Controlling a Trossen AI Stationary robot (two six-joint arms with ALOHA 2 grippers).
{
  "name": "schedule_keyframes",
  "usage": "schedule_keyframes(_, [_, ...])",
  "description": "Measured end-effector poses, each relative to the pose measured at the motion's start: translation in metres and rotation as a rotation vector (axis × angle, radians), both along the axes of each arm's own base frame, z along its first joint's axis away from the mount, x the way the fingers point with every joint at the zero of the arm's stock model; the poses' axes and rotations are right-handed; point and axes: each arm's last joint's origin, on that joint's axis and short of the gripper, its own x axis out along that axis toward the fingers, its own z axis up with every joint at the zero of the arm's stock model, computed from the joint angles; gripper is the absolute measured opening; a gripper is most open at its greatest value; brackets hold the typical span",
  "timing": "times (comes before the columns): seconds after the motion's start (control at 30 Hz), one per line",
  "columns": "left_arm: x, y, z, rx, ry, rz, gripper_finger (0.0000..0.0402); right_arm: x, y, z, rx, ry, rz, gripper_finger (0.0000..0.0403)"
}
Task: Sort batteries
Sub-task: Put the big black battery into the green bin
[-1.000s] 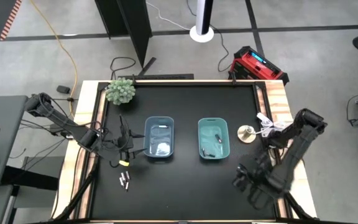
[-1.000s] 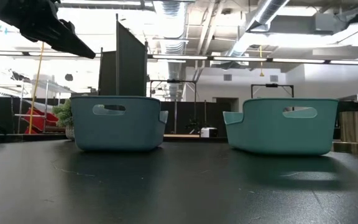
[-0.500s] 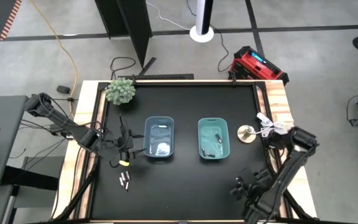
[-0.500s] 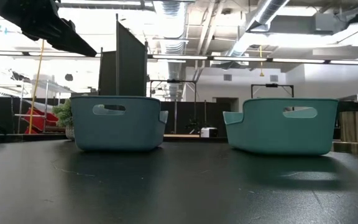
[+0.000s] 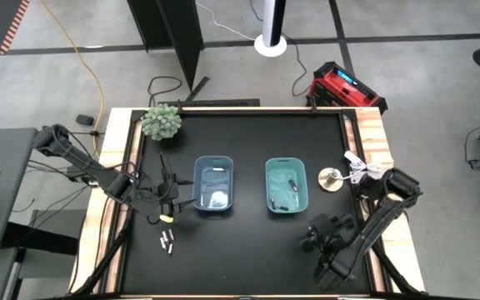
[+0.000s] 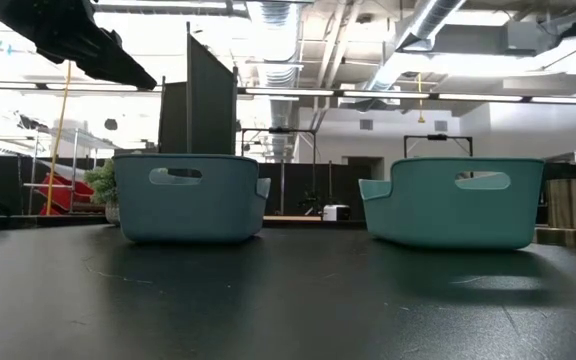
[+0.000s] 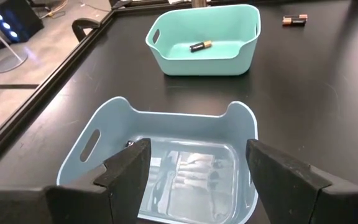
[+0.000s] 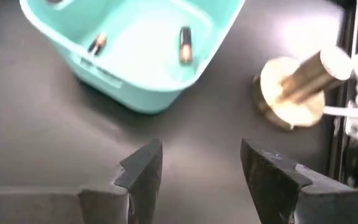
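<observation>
A single battery lies in the light-blue bin [image 5: 214,185]. Dark batteries with coppery ends [image 8: 184,44] lie in the teal bin [image 5: 287,187]. A few more batteries [image 5: 167,242] lie on the black table near its near-left part, and two dark ones [image 7: 294,20] lie on the table's near-right part. My left gripper [image 7: 197,155] is open and hovers at the blue bin's left end [image 5: 172,198]. My right gripper [image 8: 201,155] is open, above bare table near the teal bin's near right corner [image 5: 311,237]. Neither touches anything.
A small potted plant [image 5: 162,122] stands at the table's far-left corner. A brass-coloured round stand [image 5: 330,178] sits right of the teal bin, with white clutter beside it. Both bins [image 6: 188,195] [image 6: 458,200] stand side by side mid-table. Bare black tabletop lies along the near side.
My right arm has drawn back toward the table's near edge, its elbow dropping, and its gripper has then swung toward the left and the teal bin. The bins and batteries have stayed put.
</observation>
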Motion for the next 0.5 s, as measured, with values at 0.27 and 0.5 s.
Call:
schedule_keyframes(0.27, [0.000,0.000,0.000,0.000,0.000,0.000,0.0261,-0.041,-0.030,-0.006,0.096,-0.163,0.043,0.0232])
schedule_keyframes(0.5, [0.000,0.000,0.000,-0.004,-0.002,0.001,0.0261,-0.045,-0.019,-0.023,0.396,-0.175,0.081,0.0232])
